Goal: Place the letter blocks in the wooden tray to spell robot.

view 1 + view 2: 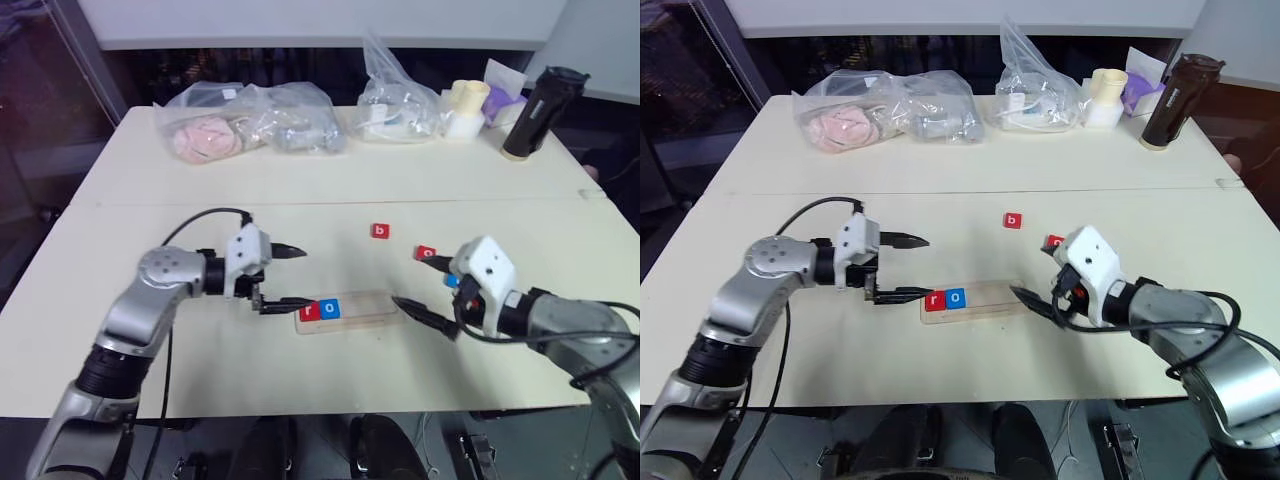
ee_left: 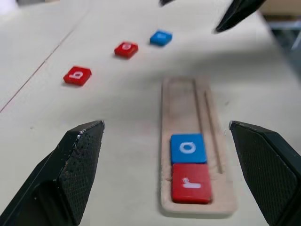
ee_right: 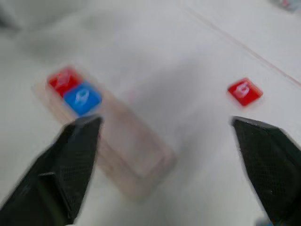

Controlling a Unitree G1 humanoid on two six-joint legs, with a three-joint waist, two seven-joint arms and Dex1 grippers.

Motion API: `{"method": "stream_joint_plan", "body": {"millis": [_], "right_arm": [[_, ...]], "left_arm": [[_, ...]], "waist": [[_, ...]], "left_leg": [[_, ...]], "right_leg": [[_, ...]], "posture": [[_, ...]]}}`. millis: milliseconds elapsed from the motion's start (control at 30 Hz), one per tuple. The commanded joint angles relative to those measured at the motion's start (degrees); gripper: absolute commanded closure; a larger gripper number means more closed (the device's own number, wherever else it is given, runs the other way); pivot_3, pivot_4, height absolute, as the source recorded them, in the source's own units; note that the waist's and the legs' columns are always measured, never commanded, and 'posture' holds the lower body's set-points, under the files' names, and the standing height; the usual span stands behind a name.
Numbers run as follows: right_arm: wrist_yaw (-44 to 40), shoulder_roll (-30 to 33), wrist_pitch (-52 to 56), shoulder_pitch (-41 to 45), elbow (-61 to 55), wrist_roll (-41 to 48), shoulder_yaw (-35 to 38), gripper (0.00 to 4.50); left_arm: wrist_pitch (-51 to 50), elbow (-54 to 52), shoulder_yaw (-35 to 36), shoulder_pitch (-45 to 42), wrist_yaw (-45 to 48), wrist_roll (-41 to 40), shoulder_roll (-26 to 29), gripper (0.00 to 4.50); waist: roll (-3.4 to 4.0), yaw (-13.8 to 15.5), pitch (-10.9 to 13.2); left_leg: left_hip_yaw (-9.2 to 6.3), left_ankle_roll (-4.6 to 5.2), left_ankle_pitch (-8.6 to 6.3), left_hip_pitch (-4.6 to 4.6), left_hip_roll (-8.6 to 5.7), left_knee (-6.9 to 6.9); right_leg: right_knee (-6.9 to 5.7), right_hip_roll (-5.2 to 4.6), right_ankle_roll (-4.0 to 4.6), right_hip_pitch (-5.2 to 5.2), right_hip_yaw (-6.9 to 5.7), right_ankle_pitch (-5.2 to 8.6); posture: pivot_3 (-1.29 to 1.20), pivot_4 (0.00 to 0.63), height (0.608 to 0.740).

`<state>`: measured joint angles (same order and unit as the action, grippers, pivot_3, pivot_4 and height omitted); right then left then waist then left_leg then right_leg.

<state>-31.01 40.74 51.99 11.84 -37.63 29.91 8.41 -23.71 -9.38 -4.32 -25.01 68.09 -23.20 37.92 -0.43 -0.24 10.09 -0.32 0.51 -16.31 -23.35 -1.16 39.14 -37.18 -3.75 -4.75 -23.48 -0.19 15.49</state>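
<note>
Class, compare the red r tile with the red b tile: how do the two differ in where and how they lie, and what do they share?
The red r tile sits in the wooden tray at one end; the red b tile lies loose on the table, off to the tray's side. The r tile touches a blue o tile; the b tile touches nothing. They bear different letters. Both are small red squares with a white lowercase letter, lying flat and face up.

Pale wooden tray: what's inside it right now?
The pale wooden tray holds a red r tile at one end and a blue o tile touching it; the remaining groove is bare. Nothing covers it.
</note>
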Motion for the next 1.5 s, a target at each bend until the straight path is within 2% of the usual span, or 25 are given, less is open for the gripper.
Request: {"method": "stream_joint_plan", "body": {"millis": [33,200,467,733,933,1067,1367,1500], "right_arm": [[8.19,-5.39,5.68,8.55,4.83,-0.47,-0.3,0.0],[17.49,-15.44,15.66,21.22,14.95,-2.63,-4.07,0.0],[28.15,-24.03,15.66,31.13,31.17,-12.14,-6.8,0.0],[30.08,-29.74,10.73,33.9,41.18,-15.81,-6.91,0.0],[30.81,-31.1,7.34,34.01,47.75,-18.43,-6.66,0.0],[31.28,-32.85,2.94,34.84,56.08,-20.45,-7.35,0.0],[34.81,-39.08,-4.24,39.1,70.15,-21.65,-4.41,0.0],[35.1,-41.36,-2.01,38.34,67.38,-22.64,-6.01,1.88]], "left_arm": [[-4.67,-3.56,7.65,-0.6,1.14,-7.48,3.46,0.06],[-8.18,-8.02,11.77,3.15,1.42,-12.11,7.84,0.06],[-9.26,-13.09,13.01,5.57,-2.9,-14.62,7.82,0.06],[-8.89,-15.46,12.57,8.02,-5.96,-15.63,6.8,0.06],[-8.85,-16.63,11.81,8.83,-7.51,-15.59,6.28,0.06],[-8.62,-16.32,12.06,9.43,-7.24,-15.9,6.32,0.06],[-7.48,-15.71,11.9,9.04,-7.74,-14.66,6.64,0.06],[-6.97,-14.8,11.67,8.18,-7.98,-13.86,6.57,0.0]], "waist": [[-0.01,-0.29,-0.01],[0.06,-0.55,-0.01],[0.09,-0.63,0.0],[0.1,-0.82,0.0],[0.1,-0.82,0.01],[0.11,-0.9,0.0],[0.05,-2.38,-0.04],[0.02,-2.68,-0.06]], "left_leg": [[0.0,0.0,0.0,0.01,0.0,0.0],[0.0,-0.02,0.01,-0.02,-0.01,-0.15],[0.02,-0.1,0.05,-0.11,-0.06,-0.19],[0.04,-0.27,0.16,-0.11,-0.05,-0.47],[0.05,-0.32,0.2,-0.11,-0.04,-0.52],[0.06,-0.32,0.2,-0.11,-0.05,-0.52],[0.04,-0.36,0.26,0.36,-0.02,-0.52],[0.06,-0.44,0.31,0.65,-0.01,-0.86]], "right_leg": [[0.0,0.0,0.04,0.01,0.0,0.02],[0.01,0.0,-0.06,-0.09,-0.01,-0.03],[0.04,-0.01,0.02,-0.18,0.01,-0.07],[-0.05,0.04,0.01,-0.41,0.01,-0.09],[-0.1,0.08,0.01,-0.45,0.02,-0.09],[-0.08,0.09,0.01,-0.44,0.03,-0.09],[-0.11,0.14,0.08,0.03,0.04,-0.12],[-0.05,0.14,0.09,0.12,0.1,-0.12]], "posture": [[0.0,0.15,0.74],[0.0,0.15,0.74],[0.0,0.15,0.74],[0.0,0.15,0.74],[0.0,0.15,0.74],[0.0,0.15,0.74],[0.0,0.15,0.74],[0.0,0.15,0.74]]}}
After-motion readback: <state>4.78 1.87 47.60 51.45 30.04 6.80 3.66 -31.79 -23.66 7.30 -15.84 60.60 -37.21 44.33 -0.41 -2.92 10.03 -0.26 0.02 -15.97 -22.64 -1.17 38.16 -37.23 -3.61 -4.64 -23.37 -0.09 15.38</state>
